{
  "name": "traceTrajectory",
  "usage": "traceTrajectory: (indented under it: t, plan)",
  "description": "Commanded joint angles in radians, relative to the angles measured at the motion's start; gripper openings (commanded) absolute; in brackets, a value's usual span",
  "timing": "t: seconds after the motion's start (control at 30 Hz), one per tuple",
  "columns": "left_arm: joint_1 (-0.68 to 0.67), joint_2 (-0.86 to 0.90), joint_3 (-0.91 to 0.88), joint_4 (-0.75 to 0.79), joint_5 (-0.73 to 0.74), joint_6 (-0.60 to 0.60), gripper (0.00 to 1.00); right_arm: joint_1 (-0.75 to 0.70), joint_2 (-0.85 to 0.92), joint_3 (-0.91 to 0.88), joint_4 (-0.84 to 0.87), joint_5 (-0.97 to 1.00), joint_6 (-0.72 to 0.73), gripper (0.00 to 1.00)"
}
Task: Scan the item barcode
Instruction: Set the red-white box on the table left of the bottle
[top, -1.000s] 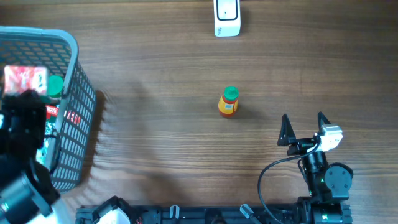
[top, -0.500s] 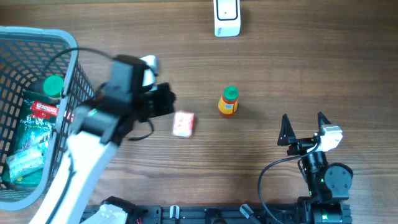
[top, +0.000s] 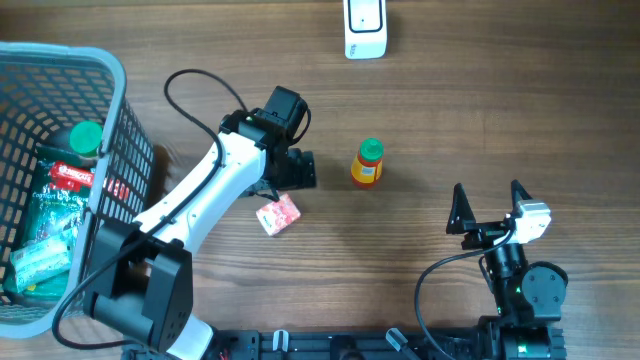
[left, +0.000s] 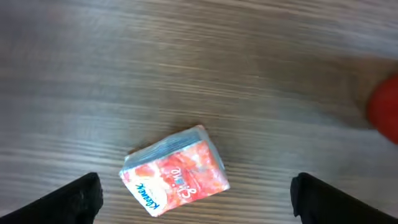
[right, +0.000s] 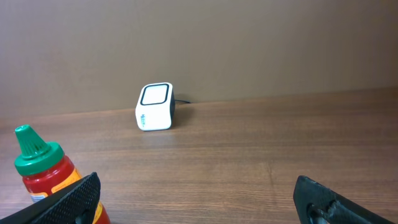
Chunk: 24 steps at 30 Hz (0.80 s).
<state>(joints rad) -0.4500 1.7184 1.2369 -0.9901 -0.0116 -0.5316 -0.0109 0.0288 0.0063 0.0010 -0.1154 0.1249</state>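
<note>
A pink-and-red tissue pack (top: 278, 214) (left: 175, 178) lies loose on the wooden table, turned at an angle. My left gripper (top: 293, 176) (left: 199, 200) hovers just above it, open, with one dark finger on either side and neither touching it. An orange sauce bottle (top: 367, 163) (right: 41, 177) with a green cap stands upright right of the pack. The white barcode scanner (top: 365, 28) (right: 154, 107) sits at the table's far edge. My right gripper (top: 489, 206) (right: 199, 200) rests open and empty at the front right.
A grey mesh basket (top: 112, 75) stands at the left, holding a green-capped bottle (top: 88, 138) and green packets (top: 45, 215). The left arm's cable loops above the table between the basket and the bottle.
The left arm swung out of the basket to the table's middle with the tissue pack. Its jaws opened, and the pack now lies free on the table. The right arm is still.
</note>
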Motion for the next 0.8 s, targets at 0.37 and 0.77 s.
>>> traceTrajectory:
  t: [0.37, 0.77]
  plan:
    - [-0.003, 0.003, -0.253, 0.174, 0.028, -0.554, 1.0, 0.001, -0.006, -0.001, 0.006, -0.011, -0.019, 1.0]
    - [-0.01, 0.031, -0.248, 0.356, 0.068, -0.554, 0.5, 0.001, -0.006, -0.001, 0.006, -0.011, -0.019, 1.0]
